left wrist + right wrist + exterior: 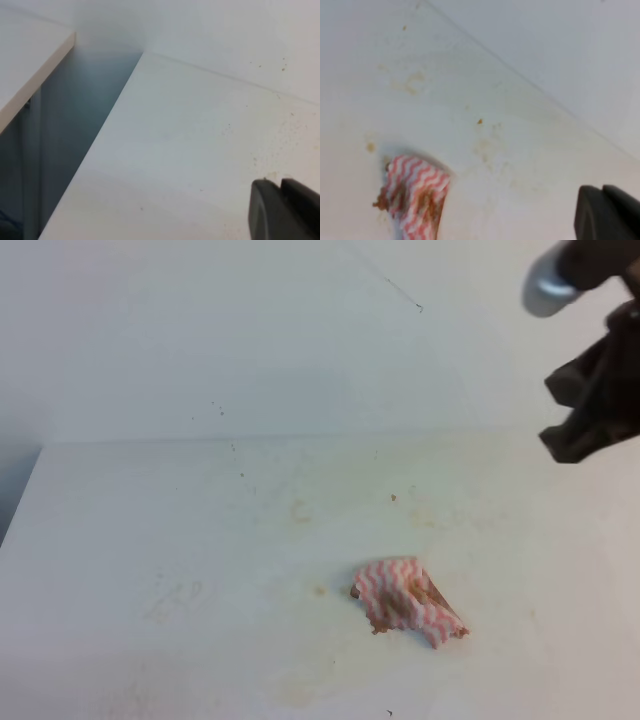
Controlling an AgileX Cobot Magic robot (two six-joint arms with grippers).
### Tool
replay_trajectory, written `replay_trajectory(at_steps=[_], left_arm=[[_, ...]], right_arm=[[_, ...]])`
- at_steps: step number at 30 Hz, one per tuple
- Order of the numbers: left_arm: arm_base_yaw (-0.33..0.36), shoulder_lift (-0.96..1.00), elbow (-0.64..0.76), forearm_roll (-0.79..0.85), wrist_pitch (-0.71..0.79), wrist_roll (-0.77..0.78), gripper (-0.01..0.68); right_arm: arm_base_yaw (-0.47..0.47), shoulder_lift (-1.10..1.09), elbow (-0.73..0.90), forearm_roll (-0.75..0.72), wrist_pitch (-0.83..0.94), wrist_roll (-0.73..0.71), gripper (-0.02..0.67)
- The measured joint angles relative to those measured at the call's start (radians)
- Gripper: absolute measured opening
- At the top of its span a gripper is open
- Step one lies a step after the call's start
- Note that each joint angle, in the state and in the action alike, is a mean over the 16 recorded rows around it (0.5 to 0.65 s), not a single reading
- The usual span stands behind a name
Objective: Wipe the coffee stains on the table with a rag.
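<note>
White tabletop [150,540], meeting a white wall at the back. Faint yellowish smudges and small brown specks scattered across it. One item lies on it — a bunched pink-and-white zigzag rag [405,600], right of centre, soiled brown — nothing touching it.

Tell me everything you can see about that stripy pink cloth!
The rag is a small bunched-up cloth with pink-and-white zigzag stripes. It looks soft and crumpled, not spread flat. Brown wet-looking patches soak its middle and lower edges, seemingly coffee. It lies on the white table, right of the middle and toward the front, with faint yellowish smudges on the tabletop around it. Nothing holds it: the right gripper hangs high above and off to the right, apart from it.
</note>
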Motion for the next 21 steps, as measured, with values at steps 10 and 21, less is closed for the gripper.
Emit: replay_trajectory(at_steps=[10,21], left_arm=[[0.000,0.000,0.000,0.000,0.000,0.000,0.000],[0.000,0.000,0.000,0.000,0.000,0.000,-0.001]], right_arm=[[-0.002,-0.393,0.418,-0.134,-0.215,0.238,-0.002],[-0.002,-0.577,0.733,-0.178,-0.338,0.364,-0.002]])
